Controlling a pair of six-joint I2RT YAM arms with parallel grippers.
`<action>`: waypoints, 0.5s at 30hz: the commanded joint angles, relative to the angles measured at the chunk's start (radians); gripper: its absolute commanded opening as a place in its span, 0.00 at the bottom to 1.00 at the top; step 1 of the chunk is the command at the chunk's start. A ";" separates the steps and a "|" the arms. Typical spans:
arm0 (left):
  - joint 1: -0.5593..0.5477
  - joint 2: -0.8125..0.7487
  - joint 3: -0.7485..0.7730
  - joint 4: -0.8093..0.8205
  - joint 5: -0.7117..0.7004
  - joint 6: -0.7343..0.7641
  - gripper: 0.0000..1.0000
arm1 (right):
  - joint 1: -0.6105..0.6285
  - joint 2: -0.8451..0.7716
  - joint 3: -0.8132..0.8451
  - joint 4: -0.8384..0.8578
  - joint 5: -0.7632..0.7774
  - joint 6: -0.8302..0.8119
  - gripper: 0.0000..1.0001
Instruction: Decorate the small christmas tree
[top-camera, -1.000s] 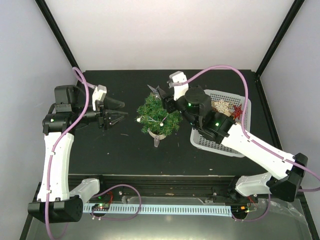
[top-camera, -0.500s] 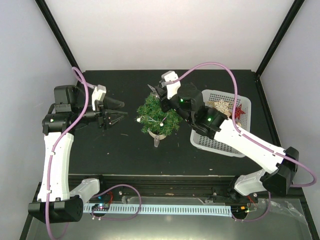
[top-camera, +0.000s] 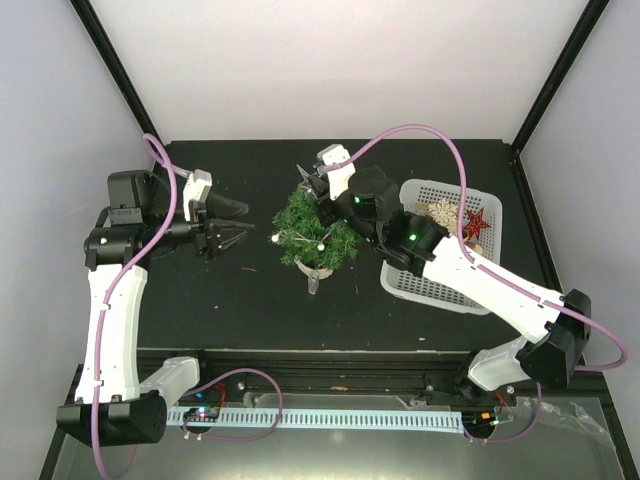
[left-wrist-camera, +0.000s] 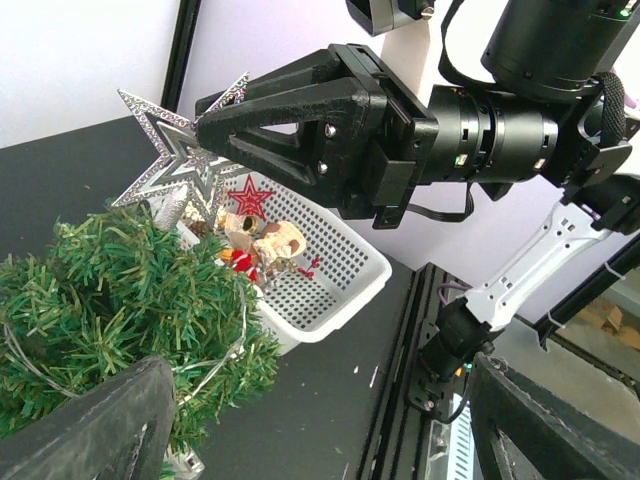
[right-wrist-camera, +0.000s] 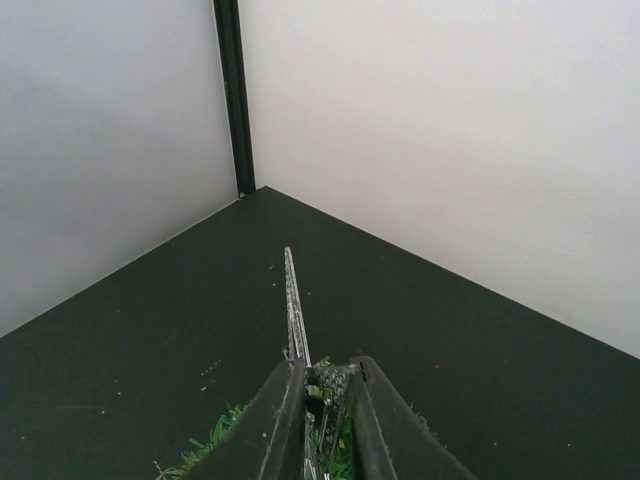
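Right gripper (top-camera: 311, 184): I am seeing it pinching narrow on the silver star (left-wrist-camera: 170, 165), right at the top of the small christmas tree (top-camera: 318, 238).
Left gripper (top-camera: 248, 220): it is hanging wide and empty, left of the tree.
Tree: it is standing mid-tabletop (top-camera: 230, 290), just beside the white basket (top-camera: 430, 286).
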 joint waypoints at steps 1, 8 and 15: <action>0.006 0.002 -0.005 0.022 0.036 0.000 0.81 | -0.006 0.008 0.042 -0.029 -0.006 -0.012 0.15; 0.006 0.003 -0.006 0.024 0.037 -0.001 0.81 | -0.007 0.025 0.123 -0.139 -0.002 -0.053 0.12; 0.006 -0.001 -0.012 0.028 0.038 -0.001 0.81 | -0.007 0.073 0.198 -0.238 -0.020 -0.056 0.35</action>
